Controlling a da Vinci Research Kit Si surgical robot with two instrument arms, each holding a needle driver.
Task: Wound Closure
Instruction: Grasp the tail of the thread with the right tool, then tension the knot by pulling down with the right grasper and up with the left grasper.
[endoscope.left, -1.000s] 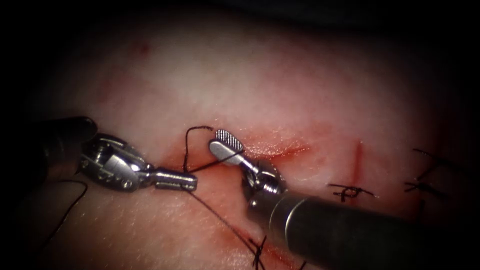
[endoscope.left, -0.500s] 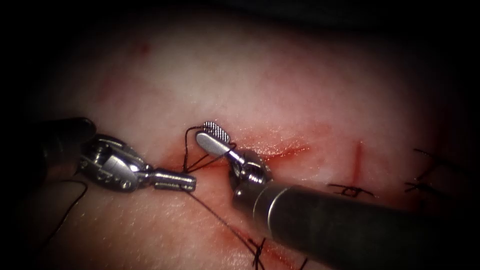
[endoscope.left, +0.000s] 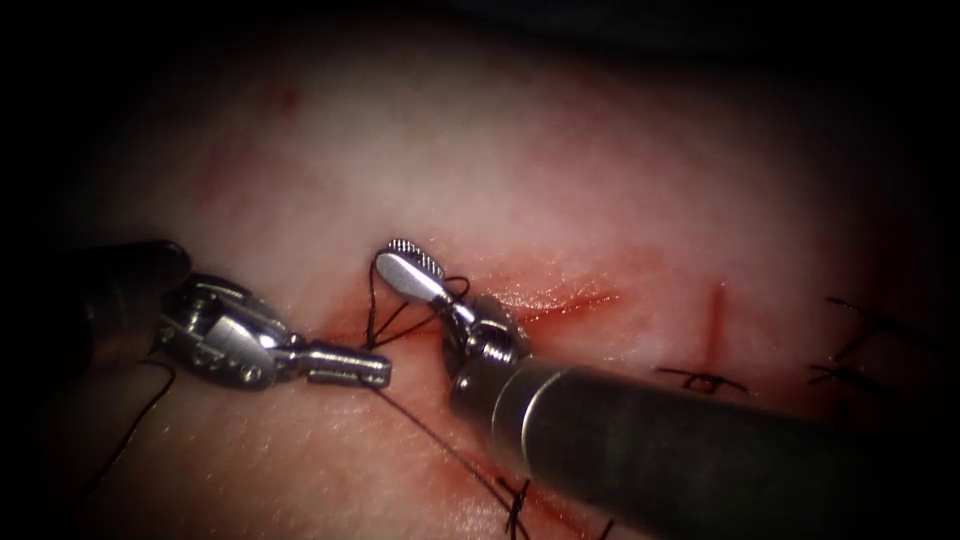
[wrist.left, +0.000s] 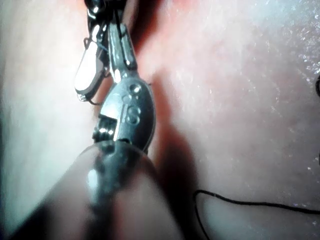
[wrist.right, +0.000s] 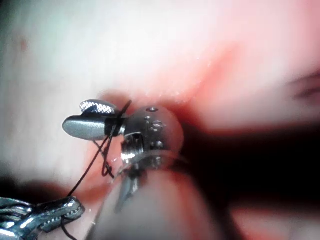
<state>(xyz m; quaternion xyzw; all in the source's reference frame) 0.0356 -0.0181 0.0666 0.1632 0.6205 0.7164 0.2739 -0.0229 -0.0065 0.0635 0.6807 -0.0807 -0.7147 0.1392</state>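
My left tool (endoscope.left: 380, 369) lies left of the cut (endoscope.left: 560, 300), shut on the black thread (endoscope.left: 372, 300). From those jaws the thread rises in a small loop and also runs down right to a stitch (endoscope.left: 515, 497). My right tool (endoscope.left: 405, 262) reaches in from the right with its jaws open, just above the left tool's tip. The thread is wrapped round the base of the right jaws (wrist.right: 114, 125), and nothing is gripped between them. In the left wrist view my left tool (wrist.left: 120, 47) sits beside a right tool jaw. The left tool's tip (wrist.right: 60, 210) sits below the right tool (wrist.right: 85, 117).
Red fluid (endoscope.left: 520, 295) lies along the cut in the tissue (endoscope.left: 480, 150). Finished stitches with cut ends sit at the right (endoscope.left: 702, 381) and far right (endoscope.left: 850, 370). A slack strand of thread (endoscope.left: 140, 410) trails past the left tool's shaft.
My right tool has moved left and a little up, into the thread's loop, so the thread now wraps round its jaws. The left tool has stayed put, still shut on the thread.
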